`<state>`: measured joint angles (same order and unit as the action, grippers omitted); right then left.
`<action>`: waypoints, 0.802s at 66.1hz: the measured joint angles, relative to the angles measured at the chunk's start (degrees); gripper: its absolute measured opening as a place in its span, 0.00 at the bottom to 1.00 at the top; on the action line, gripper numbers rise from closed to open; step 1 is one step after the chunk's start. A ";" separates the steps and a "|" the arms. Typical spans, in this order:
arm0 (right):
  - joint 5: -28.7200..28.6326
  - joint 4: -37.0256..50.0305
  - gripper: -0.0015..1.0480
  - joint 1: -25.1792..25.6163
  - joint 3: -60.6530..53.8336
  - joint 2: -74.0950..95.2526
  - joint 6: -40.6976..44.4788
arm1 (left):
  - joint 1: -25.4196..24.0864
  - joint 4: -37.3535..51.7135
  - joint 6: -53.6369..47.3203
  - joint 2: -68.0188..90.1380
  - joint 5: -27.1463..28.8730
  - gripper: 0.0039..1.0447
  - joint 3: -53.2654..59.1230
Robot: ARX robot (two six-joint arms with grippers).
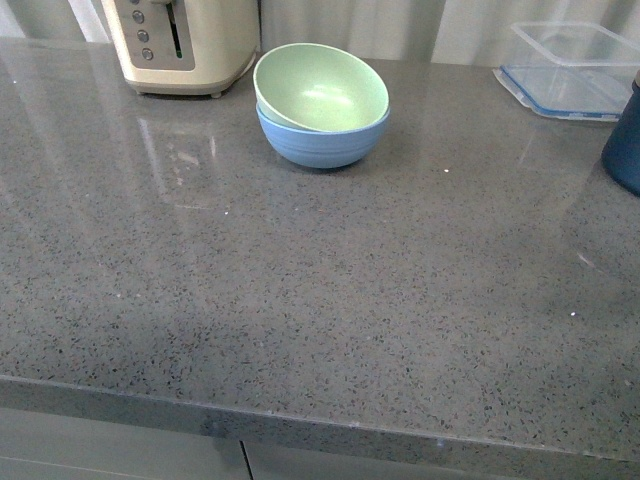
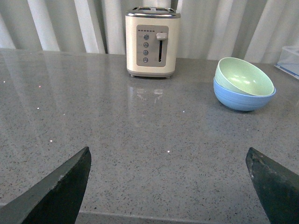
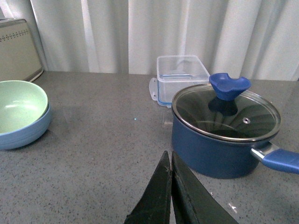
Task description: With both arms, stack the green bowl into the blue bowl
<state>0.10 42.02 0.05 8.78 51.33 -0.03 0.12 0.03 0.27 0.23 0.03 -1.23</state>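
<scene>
The green bowl [image 1: 322, 86] sits tilted inside the blue bowl [image 1: 322, 143] at the back middle of the grey counter. Both show in the left wrist view, green bowl [image 2: 245, 76] in blue bowl [image 2: 243, 98], and in the right wrist view, green bowl [image 3: 19, 106] in blue bowl [image 3: 25, 133]. My left gripper [image 2: 168, 156] is open and empty, well back from the bowls, near the counter's front edge. My right gripper [image 3: 168, 156] is shut and empty, away from the bowls, beside the pot. Neither arm shows in the front view.
A cream toaster [image 1: 182, 42] stands at the back left, close to the bowls. A clear lidded container [image 1: 573, 68] is at the back right. A dark blue pot [image 3: 224, 133] with glass lid stands at the right edge. The counter's front edge [image 1: 300, 420] runs below.
</scene>
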 joint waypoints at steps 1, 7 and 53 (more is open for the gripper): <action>0.02 -0.28 0.01 0.00 -0.37 -0.63 0.00 | 0.00 0.00 0.00 0.00 0.00 0.94 0.00; 0.00 -1.68 0.01 0.00 -1.97 -3.63 -0.02 | 0.00 0.00 0.00 0.00 0.00 0.94 0.00; -0.07 -16.55 0.01 0.00 -8.48 -25.81 0.00 | 0.00 0.00 0.00 0.00 0.00 0.94 0.00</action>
<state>0.03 25.47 0.05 0.30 25.52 -0.03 0.12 0.03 0.27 0.23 0.03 -1.23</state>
